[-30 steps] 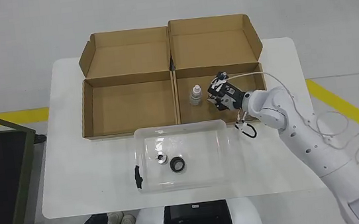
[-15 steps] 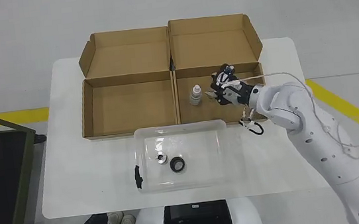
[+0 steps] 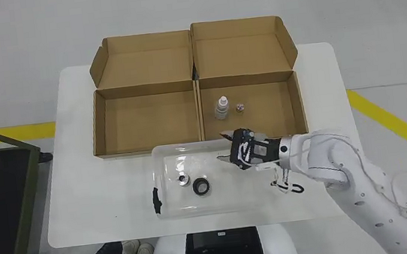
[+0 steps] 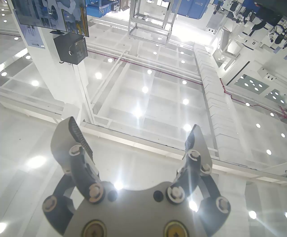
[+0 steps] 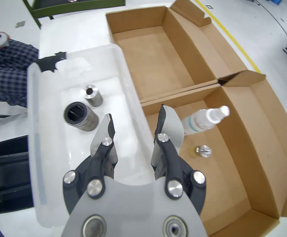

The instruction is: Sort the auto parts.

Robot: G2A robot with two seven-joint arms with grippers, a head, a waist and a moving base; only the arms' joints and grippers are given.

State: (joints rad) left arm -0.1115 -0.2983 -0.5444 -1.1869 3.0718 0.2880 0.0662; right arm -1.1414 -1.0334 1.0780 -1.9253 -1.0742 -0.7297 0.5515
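Note:
My right gripper (image 3: 230, 155) (image 5: 135, 114) hangs open and empty over the far right corner of the clear plastic bin (image 3: 162, 151) (image 5: 33, 112). In the bin lie a dark ring-shaped bearing (image 3: 202, 186) (image 5: 80, 116) and a smaller metal cylinder (image 3: 184, 179) (image 5: 92, 94), both apart from the fingers. The right cardboard box (image 3: 285, 110) (image 5: 235, 157) holds a white spray bottle (image 3: 221, 107) (image 5: 204, 120) standing upright and a small metal part (image 3: 240, 107) (image 5: 203, 151). The left cardboard box (image 3: 146, 118) (image 5: 154, 56) has nothing in it. My left gripper (image 4: 132, 128) is open and points up at the ceiling.
Both boxes stand side by side at the back of the white table (image 3: 89, 185), lids folded back. The bin has a piece of black tape (image 3: 155, 200) on its left end. A dark green cart (image 3: 1, 210) stands off the table's left side.
My right gripper has left the right box and come toward the front, over the bin's corner. The small metal part now lies uncovered in the right box beside the bottle.

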